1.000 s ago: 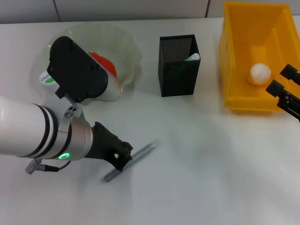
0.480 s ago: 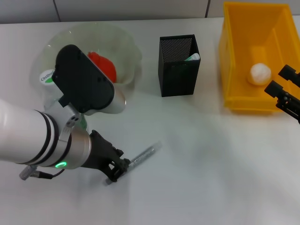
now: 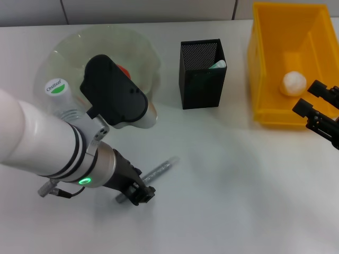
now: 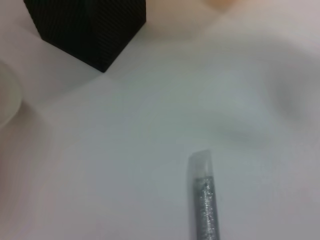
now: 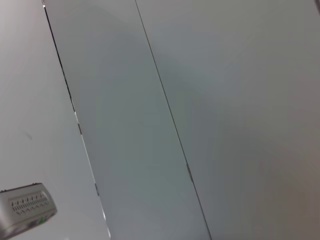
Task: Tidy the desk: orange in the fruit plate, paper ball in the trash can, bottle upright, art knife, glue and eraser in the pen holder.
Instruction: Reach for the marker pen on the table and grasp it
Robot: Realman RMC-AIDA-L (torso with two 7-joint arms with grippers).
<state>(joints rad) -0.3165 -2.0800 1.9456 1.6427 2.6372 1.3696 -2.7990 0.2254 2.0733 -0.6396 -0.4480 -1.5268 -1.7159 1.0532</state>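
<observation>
A slim grey glittery stick [image 3: 159,171] with a pale tip [image 4: 200,161] lies on the white table; whether it is the art knife or the glue I cannot tell. My left gripper [image 3: 139,192] is down at its near end. The black mesh pen holder [image 3: 200,79] [image 4: 90,25] holds a white and green item [image 3: 217,64]. A sliver of the orange [image 3: 123,69] shows in the pale green fruit plate [image 3: 139,46], behind my left arm. The bottle [image 3: 56,87] stands beside the plate, cap up. The paper ball [image 3: 294,83] lies in the yellow trash can [image 3: 265,69]. My right gripper [image 3: 312,99] is open by the can's front. The eraser is out of view.
My left arm [image 3: 47,143] covers much of the table's left side and part of the plate. The right wrist view shows only grey wall panels and a small grey device [image 5: 25,206].
My left arm has swung right and lowered its gripper onto the stick's near end. It now hides most of the orange and uncovers the bottle cap. The right gripper has edged left.
</observation>
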